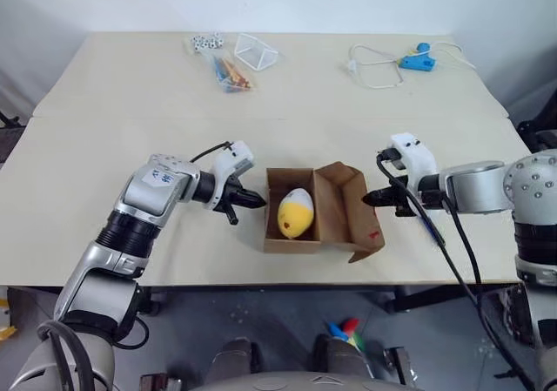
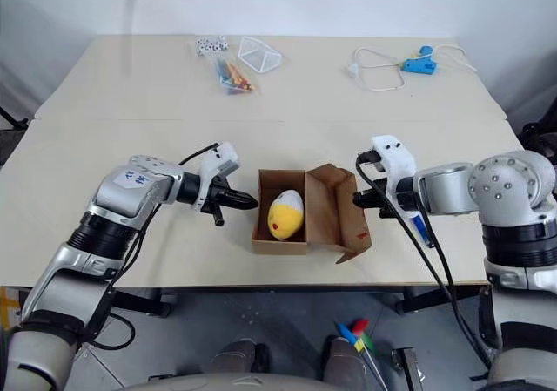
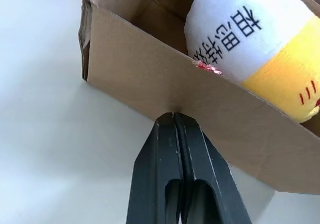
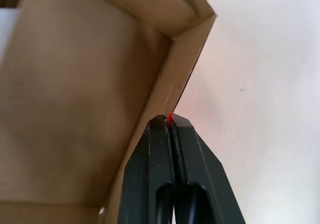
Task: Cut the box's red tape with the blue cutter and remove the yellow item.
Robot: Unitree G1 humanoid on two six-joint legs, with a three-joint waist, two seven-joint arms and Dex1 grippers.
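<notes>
The box [image 1: 318, 212] sits open near the front edge of the tabletop [image 1: 104, 147], at the middle, its lid flap folded out toward 3 o'clock. The yellow item [image 1: 295, 213] lies inside the open compartment — a plush with a white upper half and a yellow lower half. A scrap of the red tape [image 1: 373, 233] shows on the outer face of the folded-out flap, and in the left wrist view another red fleck [image 3: 207, 67] clings to the top edge of the near wall.

The left tool [image 1: 254, 201] comes in from 9 o'clock, its fingers pressed fully together with nothing between them; the left wrist view puts the tips right at the box's outer wall, touching or just short of it. The right tool [image 1: 372, 198] comes in from 3 o'clock, also closed, at the edge of the flap — a sliver of red shows at its fingertips [image 4: 170, 118], and whether the flap edge is pinched I cannot tell.

The blue cutter [image 2: 419, 226] lies on the tabletop behind the right arm, partly hidden.
</notes>
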